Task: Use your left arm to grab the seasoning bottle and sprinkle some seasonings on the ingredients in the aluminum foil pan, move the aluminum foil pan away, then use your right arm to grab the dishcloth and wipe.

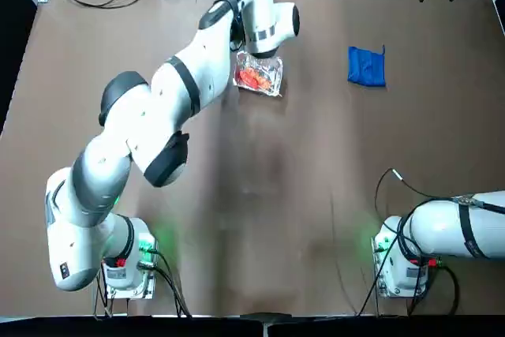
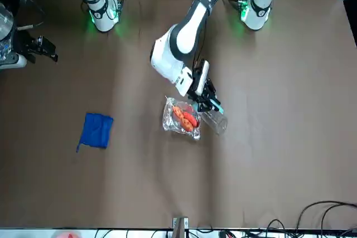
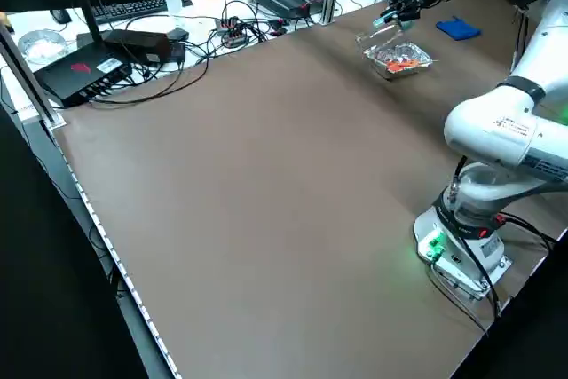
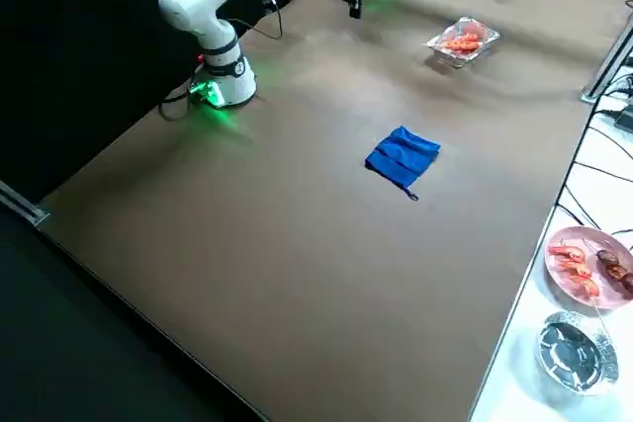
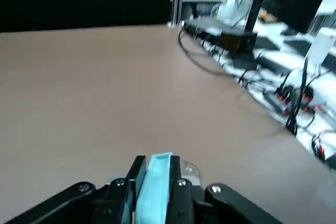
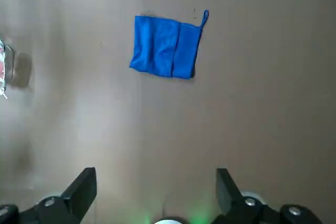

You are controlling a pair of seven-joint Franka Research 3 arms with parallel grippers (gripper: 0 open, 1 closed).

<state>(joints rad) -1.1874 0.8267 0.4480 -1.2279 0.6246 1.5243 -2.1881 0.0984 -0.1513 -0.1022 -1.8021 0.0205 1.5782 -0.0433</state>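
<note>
Clear bottle [image 2: 216, 121] in closed left hand [image 5: 156, 162], twelve o'clock; sprinkling apparently underway, pan [image 1: 259, 74] shift and wiping outstanding, right hand [image 6: 156, 170] wide open, empty, two o'clock.

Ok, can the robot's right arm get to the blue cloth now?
Probably yes. The right arm's black two-finger hand is open and empty, and nothing lies between it and the small blue cloth. The left arm's black hand is off by the shiny foil pan.
</note>
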